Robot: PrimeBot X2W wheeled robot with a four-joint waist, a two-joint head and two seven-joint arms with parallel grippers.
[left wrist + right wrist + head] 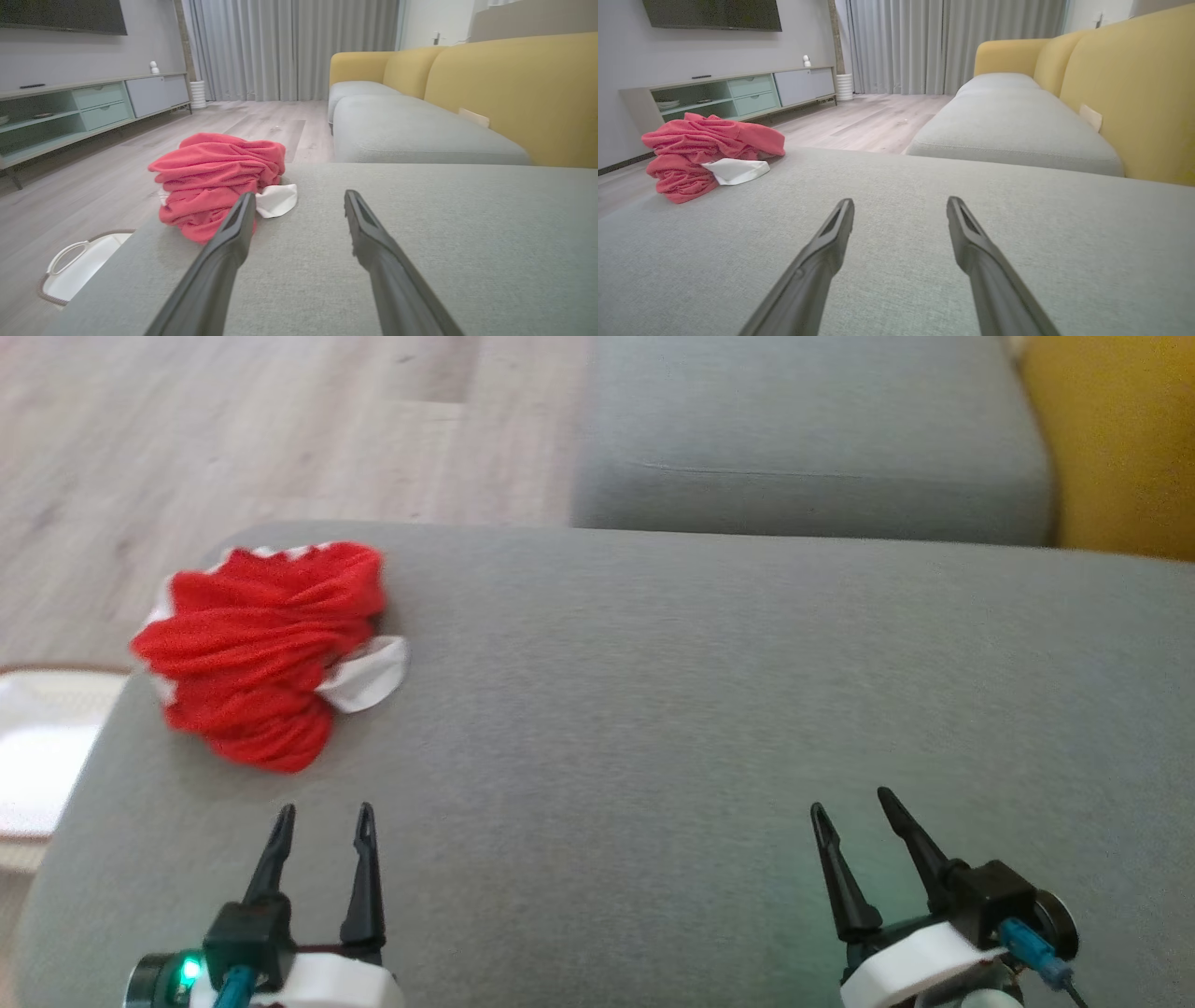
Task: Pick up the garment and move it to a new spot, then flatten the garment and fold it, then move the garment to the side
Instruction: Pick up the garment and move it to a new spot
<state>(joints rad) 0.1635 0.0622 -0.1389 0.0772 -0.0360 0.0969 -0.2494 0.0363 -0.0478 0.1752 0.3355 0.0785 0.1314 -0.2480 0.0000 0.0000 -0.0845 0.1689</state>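
A crumpled red garment [257, 649] with white trim lies bunched near the far left corner of the grey sofa cushion [700, 709]. It also appears as the red garment [215, 177] ahead of my left fingers and as the red garment [703, 149] far to the left of my right fingers. My left gripper [324, 817] hovers open just short of the garment, nothing between its fingers. My right gripper [850, 807] is open over the bare cushion at the lower right, well away from the cloth.
A white basket [74, 270] sits on the wooden floor [233, 429] beside the cushion's left edge. A second grey seat cushion [812, 439] lies beyond, with a yellow backrest [1111, 439] on the right. A TV cabinet [88, 107] stands across the room.
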